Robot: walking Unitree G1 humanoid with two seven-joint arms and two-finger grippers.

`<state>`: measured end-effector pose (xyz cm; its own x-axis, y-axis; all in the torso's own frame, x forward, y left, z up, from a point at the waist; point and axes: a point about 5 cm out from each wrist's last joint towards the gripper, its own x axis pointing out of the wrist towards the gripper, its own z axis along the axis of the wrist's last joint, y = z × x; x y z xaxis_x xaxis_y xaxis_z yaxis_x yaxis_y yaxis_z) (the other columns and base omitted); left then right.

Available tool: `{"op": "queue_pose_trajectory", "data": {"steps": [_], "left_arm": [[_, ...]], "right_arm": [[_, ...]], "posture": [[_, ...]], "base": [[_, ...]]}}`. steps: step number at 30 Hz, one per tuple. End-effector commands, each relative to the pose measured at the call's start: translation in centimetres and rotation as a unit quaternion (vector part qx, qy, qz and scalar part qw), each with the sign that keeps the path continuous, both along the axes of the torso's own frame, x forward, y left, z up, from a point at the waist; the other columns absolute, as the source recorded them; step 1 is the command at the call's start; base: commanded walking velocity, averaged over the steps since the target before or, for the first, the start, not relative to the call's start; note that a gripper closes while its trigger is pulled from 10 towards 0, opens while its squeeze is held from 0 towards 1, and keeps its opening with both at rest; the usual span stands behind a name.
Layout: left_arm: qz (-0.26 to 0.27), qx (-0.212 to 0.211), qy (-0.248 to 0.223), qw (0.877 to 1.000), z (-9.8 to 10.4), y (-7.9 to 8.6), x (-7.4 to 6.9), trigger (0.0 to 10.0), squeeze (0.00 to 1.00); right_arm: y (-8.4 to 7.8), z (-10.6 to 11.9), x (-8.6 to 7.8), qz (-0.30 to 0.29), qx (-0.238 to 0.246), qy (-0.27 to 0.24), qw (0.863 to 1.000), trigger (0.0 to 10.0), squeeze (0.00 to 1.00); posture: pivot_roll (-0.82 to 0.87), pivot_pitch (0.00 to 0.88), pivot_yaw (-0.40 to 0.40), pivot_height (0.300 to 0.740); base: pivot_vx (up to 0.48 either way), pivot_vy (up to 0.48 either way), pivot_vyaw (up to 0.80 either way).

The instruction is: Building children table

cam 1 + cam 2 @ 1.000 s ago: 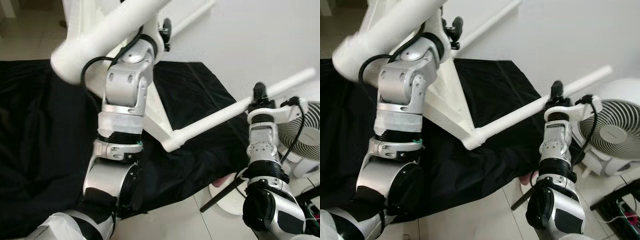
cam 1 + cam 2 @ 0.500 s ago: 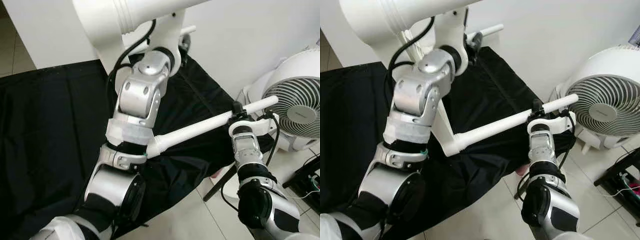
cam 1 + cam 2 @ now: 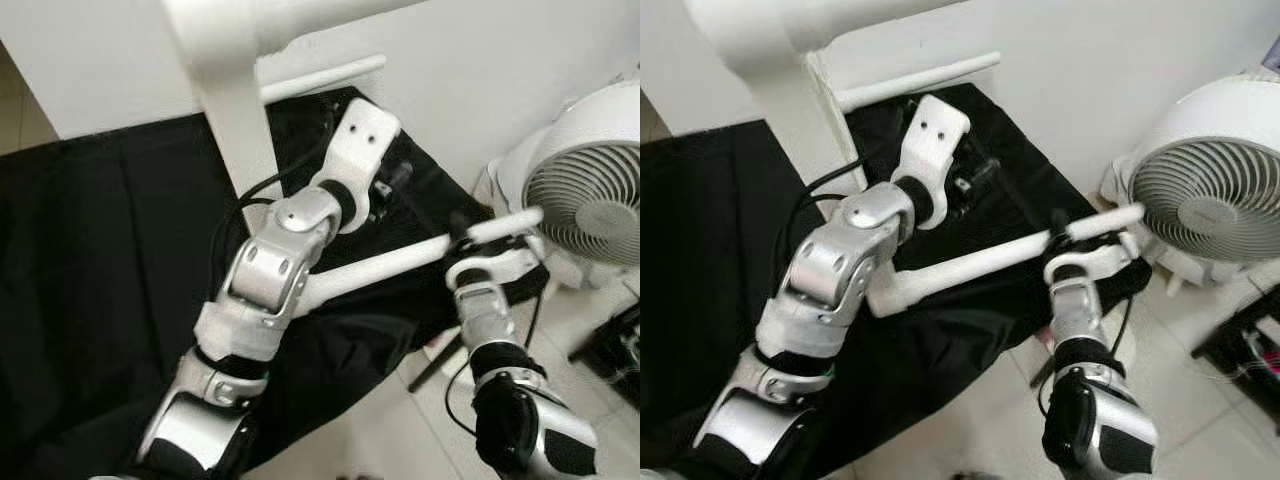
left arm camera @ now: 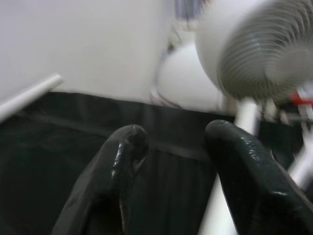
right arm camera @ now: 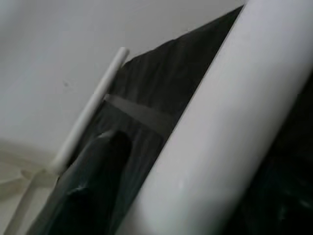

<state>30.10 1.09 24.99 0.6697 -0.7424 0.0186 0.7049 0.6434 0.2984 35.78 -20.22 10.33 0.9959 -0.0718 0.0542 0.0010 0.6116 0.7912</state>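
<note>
Right gripper [image 3: 470, 232] pinches the white table leg [image 3: 390, 266]; left gripper [image 4: 173, 142], spread and empty, hovers beside it over black cloth [image 3: 90, 260].

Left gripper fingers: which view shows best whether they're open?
Left wrist view: the left gripper shows both black fingers apart over black cloth, holding nothing. In the eye views its wrist mount largely hides the fingers. The right wrist view faces a white table leg.

Matt white table leg [image 3: 970, 262]; black cloth [image 3: 90, 260] (creased); glossy end-effector fingers [image 4: 117, 161].
</note>
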Motion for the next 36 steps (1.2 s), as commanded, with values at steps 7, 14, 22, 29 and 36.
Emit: {"op": "queue_pose_trajectory", "data": {"steps": [7,14,22,29,36], "left_arm": [[-0.069,0.054,0.009,0.996,-2.7,0.4,-1.9,10.0,0.0],[-0.072,0.075,0.006,0.995,-3.4,0.5,-1.9,10.0,0.0],[-0.037,0.139,-0.011,0.99,-5.4,-0.2,-1.3,10.0,0.0],[-0.032,0.181,-0.012,0.983,-7.5,-2.2,-0.9,10.0,0.0],[0.007,0.203,-0.018,0.979,-8.4,-3.5,0.2,10.0,0.0]], "right_arm": [[1.4,-3.6,-1.3,0.023,0.022,0.083,0.996,10.0,1.0],[1.3,-3.5,-1.3,0.029,0.015,0.076,0.997,10.0,0.0],[1.2,-3.2,-1.2,0.029,0.014,0.066,0.997,10.0,0.0],[1.3,-3.0,-1.1,0.031,0.012,0.061,0.998,10.0,0.0],[1.2,-2.8,-1.1,0.033,0.007,0.054,0.998,10.0,0.0]], "posture": [[0.12,0.132,-0.006,0.74],[0.12,0.133,-0.006,0.74],[0.12,0.131,-0.005,0.74],[0.11,0.131,-0.008,0.74],[0.1,0.13,-0.012,0.74]], "base": [[0.0,0.0,0.0],[0.0,0.0,0.0],[0.0,0.0,0.0],[0.0,0.0,0.0],[0.0,0.0,0.0]]}}
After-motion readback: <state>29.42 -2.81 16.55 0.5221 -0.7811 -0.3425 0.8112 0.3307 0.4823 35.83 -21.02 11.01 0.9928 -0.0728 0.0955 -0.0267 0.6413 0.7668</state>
